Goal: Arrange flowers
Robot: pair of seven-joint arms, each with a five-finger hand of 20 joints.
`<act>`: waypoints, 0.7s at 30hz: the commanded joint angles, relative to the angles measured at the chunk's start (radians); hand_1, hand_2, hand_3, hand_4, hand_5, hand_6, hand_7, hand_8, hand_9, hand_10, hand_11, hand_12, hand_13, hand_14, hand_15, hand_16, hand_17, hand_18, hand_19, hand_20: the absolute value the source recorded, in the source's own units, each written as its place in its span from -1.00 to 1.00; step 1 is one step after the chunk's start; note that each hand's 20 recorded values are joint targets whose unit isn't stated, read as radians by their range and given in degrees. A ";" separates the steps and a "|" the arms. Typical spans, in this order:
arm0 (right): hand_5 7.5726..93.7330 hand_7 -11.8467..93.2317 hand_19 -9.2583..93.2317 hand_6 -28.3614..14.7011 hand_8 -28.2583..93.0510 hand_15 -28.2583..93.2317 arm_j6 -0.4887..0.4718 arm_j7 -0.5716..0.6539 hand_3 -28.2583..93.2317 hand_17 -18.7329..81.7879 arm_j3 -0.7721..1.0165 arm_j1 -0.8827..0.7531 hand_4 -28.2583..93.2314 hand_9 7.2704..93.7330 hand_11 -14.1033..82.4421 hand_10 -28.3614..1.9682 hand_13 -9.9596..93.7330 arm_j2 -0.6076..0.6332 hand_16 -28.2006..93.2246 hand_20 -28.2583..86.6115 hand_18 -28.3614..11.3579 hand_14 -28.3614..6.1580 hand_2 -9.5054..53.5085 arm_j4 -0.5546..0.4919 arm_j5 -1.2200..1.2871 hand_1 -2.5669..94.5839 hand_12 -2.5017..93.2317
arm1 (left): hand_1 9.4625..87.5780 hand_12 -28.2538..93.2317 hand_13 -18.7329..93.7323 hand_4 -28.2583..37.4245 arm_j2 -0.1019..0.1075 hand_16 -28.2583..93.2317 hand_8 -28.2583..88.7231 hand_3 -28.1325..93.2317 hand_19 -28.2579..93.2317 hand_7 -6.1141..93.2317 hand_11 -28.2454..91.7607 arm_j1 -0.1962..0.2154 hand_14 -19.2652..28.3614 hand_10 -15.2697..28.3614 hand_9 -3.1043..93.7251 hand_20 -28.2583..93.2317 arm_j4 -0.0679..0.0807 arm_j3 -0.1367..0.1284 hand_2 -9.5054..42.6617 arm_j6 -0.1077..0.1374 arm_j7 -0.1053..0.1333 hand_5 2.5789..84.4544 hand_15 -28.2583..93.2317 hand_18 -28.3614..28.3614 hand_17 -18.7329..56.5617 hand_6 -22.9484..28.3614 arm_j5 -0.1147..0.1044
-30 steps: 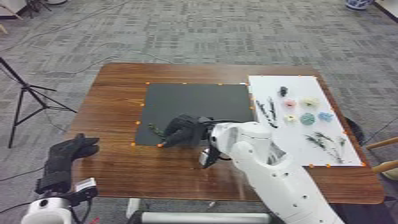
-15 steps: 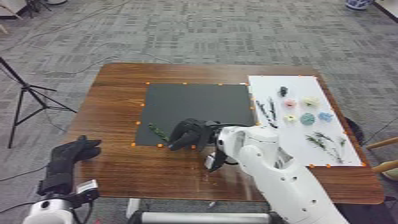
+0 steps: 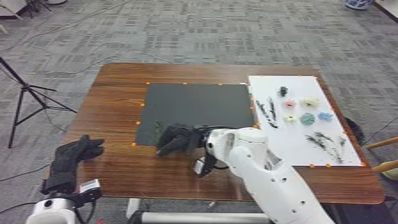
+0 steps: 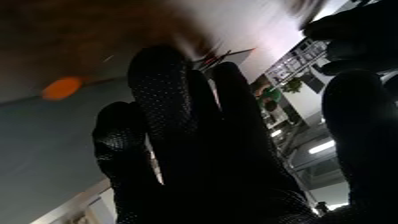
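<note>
My right hand (image 3: 178,137) is over the front edge of the dark mat (image 3: 200,102) in the head view, its fingers extended. Just beside its fingertips a thin green sprig (image 3: 159,127) stands out on the mat, its lower end hard to make out; whether they touch I cannot tell. In the right wrist view the same hand (image 4: 182,130) has straight fingers, with nothing visible between them and the thumb. My left hand (image 3: 80,148) stays at the table's left edge, fingers relaxed. Pale flower heads (image 3: 307,118), dark twigs (image 3: 270,114) and green sprigs (image 3: 330,142) lie on the white sheet (image 3: 306,85).
Orange dots mark the borders of mat and sheet on the brown table (image 3: 120,95). A black tripod (image 3: 27,87) stands on the floor at the left. Beyond the table's right edge there is a wooden stool (image 3: 386,166).
My right hand has drawn back from the sprig and then come left beside it again. The sprig has turned from slanting to nearly in line with the mat's side. The left hand has barely shifted.
</note>
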 commanded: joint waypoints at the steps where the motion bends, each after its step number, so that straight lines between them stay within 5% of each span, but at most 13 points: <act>1: 0.02 -0.60 0.78 0.01 -0.64 0.50 -0.006 -0.017 0.52 0.05 -0.011 -0.009 -0.75 -0.03 -0.58 -0.08 0.49 -0.009 -0.10 0.48 -0.86 -0.33 -0.47 0.001 -0.019 -0.54 -0.70 | -0.63 -0.23 0.11 -1.00 -0.016 -0.51 -0.64 0.53 -0.10 -0.44 -0.04 0.012 0.66 0.42 0.32 -0.11 -0.007 -0.004 -0.17 -0.015 -0.010 0.42 0.13 0.56 -0.46 -0.01 -0.003; 5: 0.02 -0.59 0.77 0.01 -0.64 0.49 0.029 0.020 0.52 0.04 0.011 0.032 -0.75 -0.03 -0.58 -0.09 0.48 0.058 -0.10 0.48 -0.86 -0.36 -0.47 -0.028 0.023 -0.53 -0.70 | -0.63 -0.23 0.11 -1.00 -0.019 -0.51 -0.64 0.53 -0.10 -0.44 -0.04 0.012 0.66 0.42 0.32 -0.11 -0.008 -0.001 -0.17 -0.014 -0.009 0.42 0.13 0.56 -0.46 -0.01 -0.005; 11: 0.05 -0.53 0.61 0.07 -0.64 0.31 0.309 0.133 0.52 0.01 0.159 -0.048 -0.75 0.07 -0.56 -0.15 0.44 0.281 -0.13 0.39 -0.78 -0.35 -0.59 -0.231 0.124 -0.45 -0.65 | -0.62 -0.24 0.11 -1.00 -0.016 -0.51 -0.64 0.53 -0.10 -0.44 -0.04 0.019 0.67 0.42 0.32 -0.11 -0.005 -0.002 -0.18 0.006 0.005 0.42 0.13 0.56 -0.46 -0.01 -0.007; 14: 0.02 -0.55 0.50 0.06 -0.63 0.19 0.432 0.164 0.51 -0.03 0.283 -0.121 -0.76 0.11 -0.56 -0.25 0.41 0.348 -0.11 0.34 -0.76 -0.33 -0.93 -0.296 0.138 -0.49 -0.62 | -0.54 -0.23 0.11 -0.99 -0.017 -0.51 -0.64 0.53 -0.10 -0.44 -0.04 0.030 0.66 0.42 0.31 -0.11 0.010 -0.022 -0.31 -0.062 0.044 0.42 0.12 0.57 -0.45 -0.01 -0.026; 16: 0.02 -0.55 0.48 0.04 -0.61 0.17 0.509 0.181 0.48 -0.03 0.360 -0.175 -0.78 0.15 -0.55 -0.30 0.41 0.385 -0.10 0.34 -0.77 -0.33 -0.99 -0.320 0.135 -0.52 -0.60 | -0.42 -0.23 0.11 -0.87 -0.018 -0.51 -0.64 0.52 -0.09 -0.43 -0.04 0.028 0.63 0.40 0.28 -0.10 0.018 -0.033 -0.50 -0.121 0.055 0.37 0.12 0.57 -0.44 -0.03 -0.010; 21: 0.11 -0.50 0.54 0.03 -0.59 0.16 0.624 0.137 0.48 0.02 0.496 -0.283 -0.80 0.37 -0.41 -0.29 0.49 0.472 -0.09 0.36 -0.74 -0.21 -1.00 -0.304 0.069 -0.46 -0.53 | -0.32 -0.22 0.10 -0.76 -0.006 -0.50 -0.66 0.48 -0.11 -0.41 -0.04 0.026 0.59 0.35 0.22 -0.11 0.023 -0.050 -0.77 -0.172 0.099 0.30 0.10 0.56 -0.40 -0.06 0.021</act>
